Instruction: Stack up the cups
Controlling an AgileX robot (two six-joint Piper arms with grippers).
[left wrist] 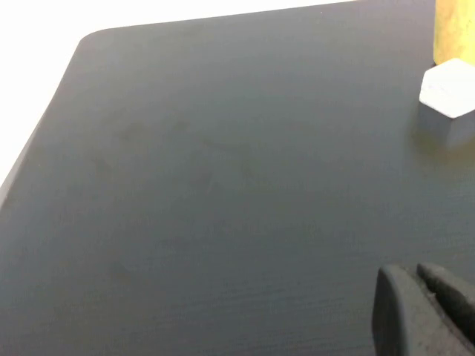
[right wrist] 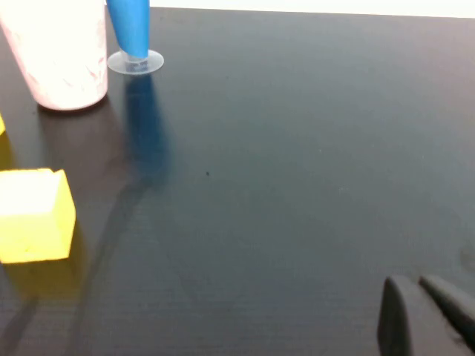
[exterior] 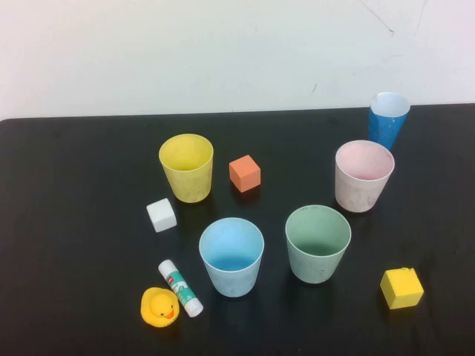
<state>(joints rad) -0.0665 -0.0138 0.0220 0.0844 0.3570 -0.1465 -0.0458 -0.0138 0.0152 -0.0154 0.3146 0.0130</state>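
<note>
Several pastel cups stand upright and apart on the black table (exterior: pixel 74 222): a yellow cup (exterior: pixel 186 167), a light blue cup (exterior: pixel 231 256), a pale green cup (exterior: pixel 318 243) and a pale pink cup (exterior: pixel 363 176). Neither arm shows in the high view. My left gripper (left wrist: pixel 415 278) is shut and empty over bare table, with the yellow cup's wall (left wrist: pixel 454 30) far ahead. My right gripper (right wrist: pixel 415 285) is shut and empty too, away from the pink cup (right wrist: pixel 59 55).
A tall dark-blue cone cup (exterior: pixel 387 119) stands behind the pink cup. Loose items lie around: an orange cube (exterior: pixel 245 173), a white cube (exterior: pixel 161 215), a yellow cube (exterior: pixel 401 288), a glue stick (exterior: pixel 180 288) and a rubber duck (exterior: pixel 159 307).
</note>
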